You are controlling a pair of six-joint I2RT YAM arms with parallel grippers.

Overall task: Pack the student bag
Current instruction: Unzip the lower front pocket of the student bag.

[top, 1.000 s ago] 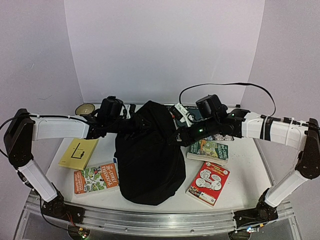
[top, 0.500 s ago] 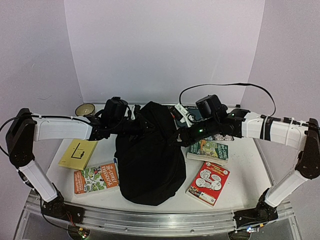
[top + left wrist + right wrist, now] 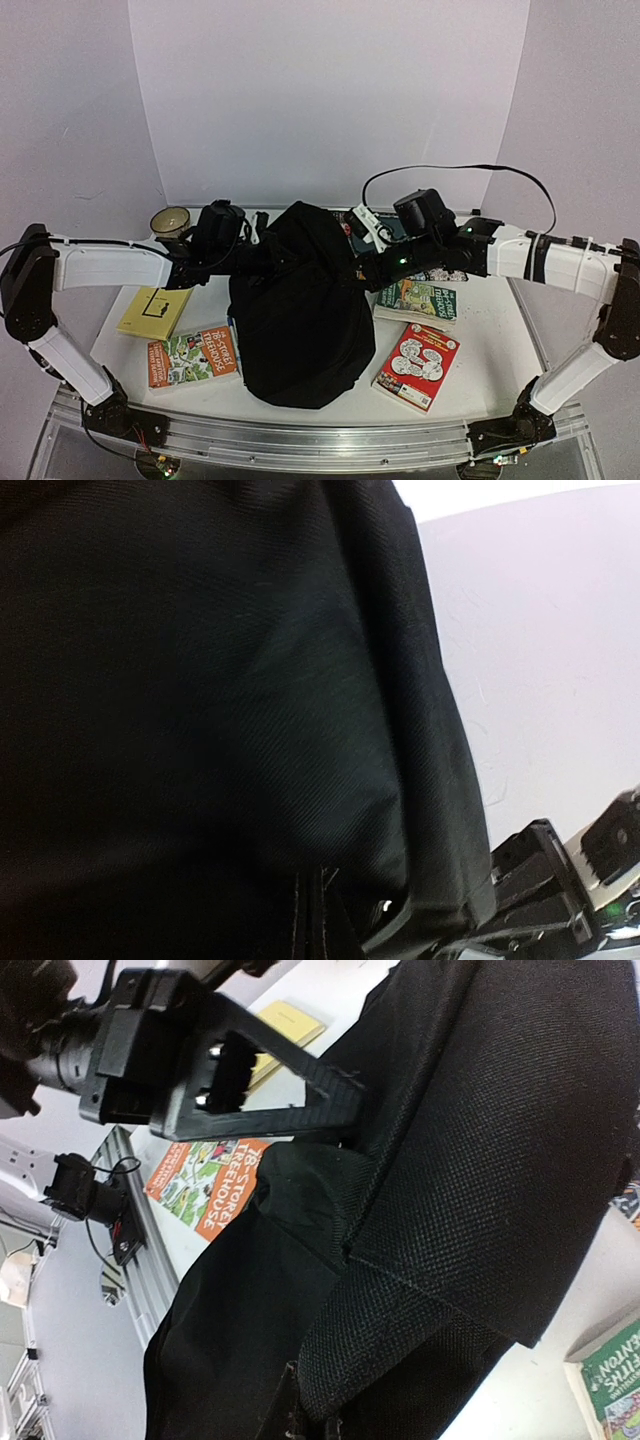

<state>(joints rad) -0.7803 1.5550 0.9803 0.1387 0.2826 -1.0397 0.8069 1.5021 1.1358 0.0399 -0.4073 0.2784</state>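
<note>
The student bag (image 3: 300, 310), a big black fabric backpack, stands in the middle of the table with its top raised. My left gripper (image 3: 266, 256) is shut on the fabric of its upper left edge. On the opposite side my right gripper (image 3: 353, 272) is shut on the upper right edge. Black cloth of the bag (image 3: 200, 700) covers most of the left wrist view, and the fingertips show dimly at the bottom. In the right wrist view a coarse flap of the bag (image 3: 480, 1160) runs into my jaws at the bottom, and the left gripper's finger (image 3: 290, 1070) reaches the far edge.
A yellow book (image 3: 158, 306) and an orange book (image 3: 192, 357) lie left of the bag. On the right are a green book (image 3: 417, 300) and a red-and-white book (image 3: 417, 365). A bowl (image 3: 170, 220) stands at the back left, and another book (image 3: 368, 225) lies behind the right arm.
The left gripper has closed from partly open onto the bag's upper left edge, and that arm has shifted slightly left. The right arm has stayed nearly still.
</note>
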